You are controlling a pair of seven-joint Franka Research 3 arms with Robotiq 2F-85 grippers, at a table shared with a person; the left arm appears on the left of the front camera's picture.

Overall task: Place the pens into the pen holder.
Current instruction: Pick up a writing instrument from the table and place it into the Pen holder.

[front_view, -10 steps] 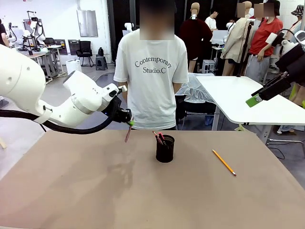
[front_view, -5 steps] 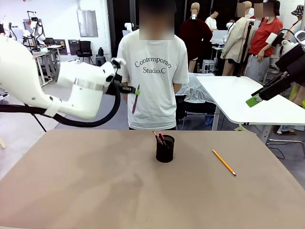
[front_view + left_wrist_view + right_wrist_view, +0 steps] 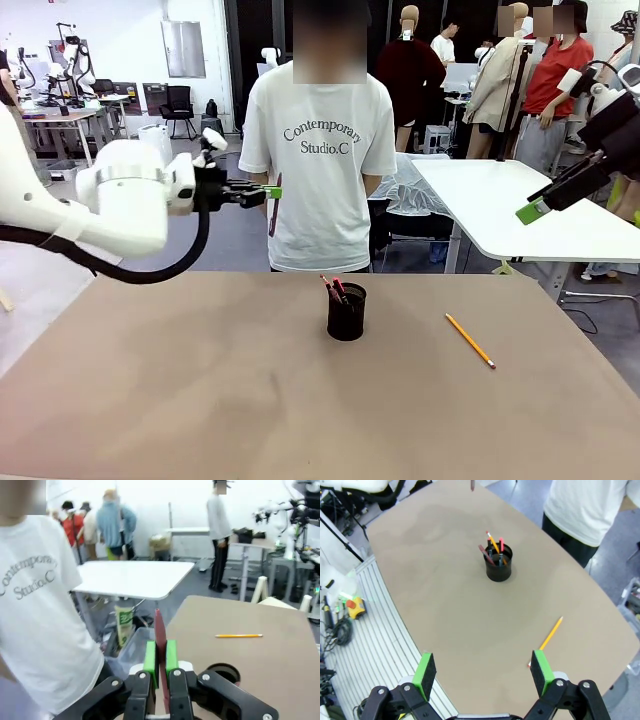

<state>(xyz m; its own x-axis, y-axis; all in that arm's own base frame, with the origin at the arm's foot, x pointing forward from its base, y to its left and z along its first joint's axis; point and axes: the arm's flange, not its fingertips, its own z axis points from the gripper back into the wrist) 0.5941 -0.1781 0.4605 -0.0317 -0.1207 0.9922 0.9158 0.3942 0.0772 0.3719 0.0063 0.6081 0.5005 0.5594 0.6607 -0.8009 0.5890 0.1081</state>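
Reddish-brown pen (image 3: 159, 627) up in the air, and it is the left gripper (image 3: 272, 190) that has it, jaws clenched tight on the shaft with the green pads (image 3: 150, 656) pressing in from both sides. From the left wrist camera the pen stands upright between the fingers, one end poking out past the pads. That gripper sits high above the table (image 3: 180, 400), off to the robot's left of the pen holder (image 3: 347, 315) and level with the white shirt of the person (image 3: 320, 150) standing at the far edge. Down below, the pen holder stands upright near the middle of the table, toward the far side, with a few pens (image 3: 333, 289) already standing in it, their ends sticking out over the rim and leaning toward the robot's left. Over on the robot's right, the yellow-orange pencil (image 3: 470, 340) lies flat on the tabletop, well apart from the holder and touched by nothing. The right gripper (image 3: 482, 672) hangs high over the table on the robot's right, jaws spread wide with nothing between them, looking down on holder and pencil alike.
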